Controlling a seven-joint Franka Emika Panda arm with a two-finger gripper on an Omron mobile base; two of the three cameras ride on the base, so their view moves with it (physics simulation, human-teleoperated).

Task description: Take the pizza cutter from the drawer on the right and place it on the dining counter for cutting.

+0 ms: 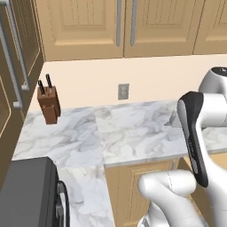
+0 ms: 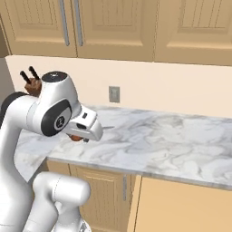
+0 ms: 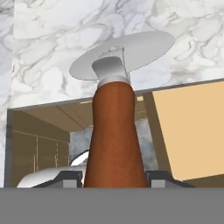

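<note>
My gripper (image 3: 113, 177) is shut on the pizza cutter (image 3: 114, 131). Its reddish-brown handle rises between my fingertips (image 3: 65, 178), and its round steel blade (image 3: 131, 52) hangs over the marble worktop (image 3: 52, 43). In the right base view the gripper (image 2: 84, 131) hovers just above the worktop's front left part, with a bit of handle (image 2: 76, 137) and the blade tip (image 2: 108, 128) showing. A plain tan box front, seemingly the drawer (image 2: 181, 208), stands out under the worktop's edge at the right. The dining counter is out of view.
A brown knife block (image 1: 49, 104) with black handles stands at the worktop's back left, and a wall socket (image 1: 123, 91) is behind the middle. Panelled upper cabinets (image 1: 88, 26) hang above. A dark grey appliance (image 1: 29, 193) sits at the lower left.
</note>
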